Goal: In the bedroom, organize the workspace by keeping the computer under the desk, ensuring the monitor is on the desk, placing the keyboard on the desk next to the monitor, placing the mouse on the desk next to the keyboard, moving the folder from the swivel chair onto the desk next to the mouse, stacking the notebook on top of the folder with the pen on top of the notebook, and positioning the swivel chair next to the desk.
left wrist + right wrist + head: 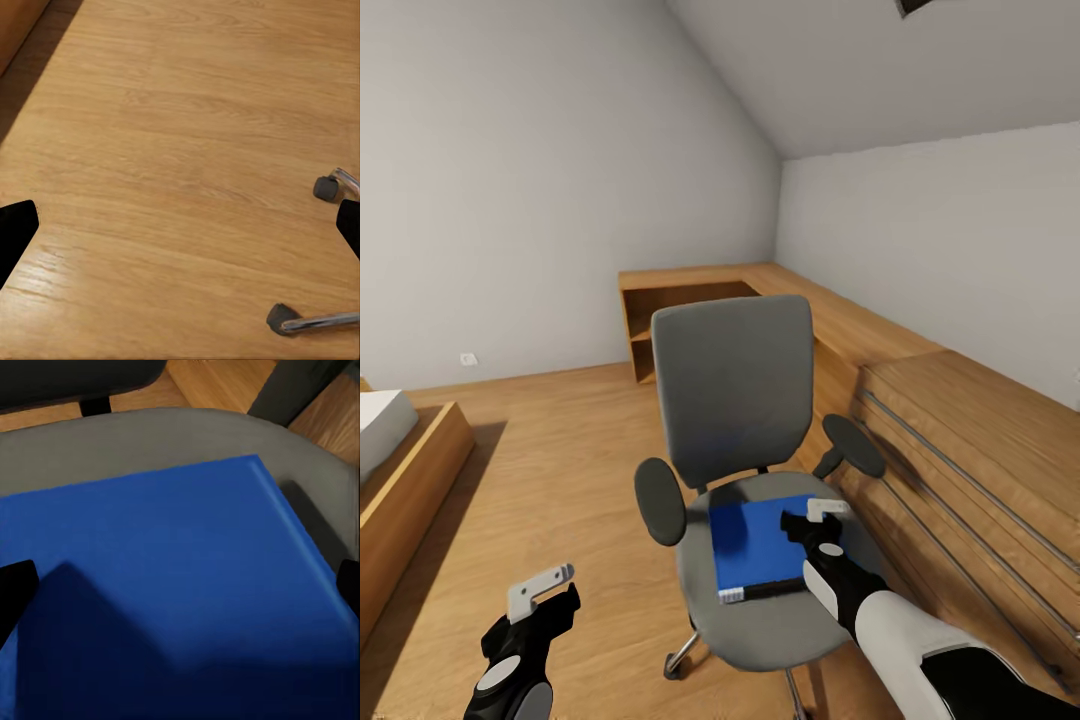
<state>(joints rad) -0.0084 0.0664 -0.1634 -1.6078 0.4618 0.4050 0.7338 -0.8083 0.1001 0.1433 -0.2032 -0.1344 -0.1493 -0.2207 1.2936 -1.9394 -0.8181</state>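
The grey swivel chair (pixel 735 400) stands in the middle of the wood floor, seat facing me. A bright blue folder (pixel 758 545) lies flat on its seat. My right gripper (pixel 812 517) hovers open just over the folder's right part. In the right wrist view the folder (pixel 172 577) spreads under the open right gripper (pixel 180 592), with the dark fingertips (pixel 15 589) wide apart and nothing between them. My left gripper (pixel 550 595) hangs open over bare floor left of the chair. The left wrist view shows the left gripper (pixel 180 232) above floorboards, near two chair casters (pixel 325 187).
A long oak dresser (pixel 980 450) runs along the right wall close to the chair's armrest. Oak shelves (pixel 680 320) stand at the back corner. A wooden bed frame (pixel 415 470) sits at the left. Open floor (pixel 560 450) lies between bed and chair.
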